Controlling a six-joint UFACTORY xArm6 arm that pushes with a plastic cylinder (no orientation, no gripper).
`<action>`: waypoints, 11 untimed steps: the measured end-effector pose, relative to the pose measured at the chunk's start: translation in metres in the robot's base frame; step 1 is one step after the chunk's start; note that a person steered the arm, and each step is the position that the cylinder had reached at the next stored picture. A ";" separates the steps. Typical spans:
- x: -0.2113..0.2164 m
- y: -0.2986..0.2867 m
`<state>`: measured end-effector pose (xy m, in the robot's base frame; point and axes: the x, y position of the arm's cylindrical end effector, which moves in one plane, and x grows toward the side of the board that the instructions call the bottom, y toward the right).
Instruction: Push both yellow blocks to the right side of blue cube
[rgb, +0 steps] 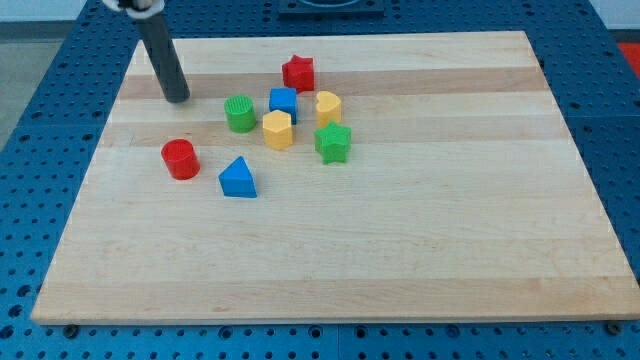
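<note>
Well right of my tip (178, 97), both yellow blocks (278, 129) (328, 106) flank the blue cube (283, 102).

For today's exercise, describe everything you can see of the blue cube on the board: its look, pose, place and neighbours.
The blue cube is a small, plain block, seemingly matte plastic, sitting flat on the wooden board toward the view's top, left of centre. The red star lies just above it, the yellow heart-like block to its right, the yellow hexagonal block below, the green cylinder left. My tip stands well left, apart.

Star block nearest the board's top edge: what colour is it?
Red, clear in the camera view.
</note>
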<state>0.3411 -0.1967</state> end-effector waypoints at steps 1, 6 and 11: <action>0.057 0.016; 0.060 0.109; 0.011 0.206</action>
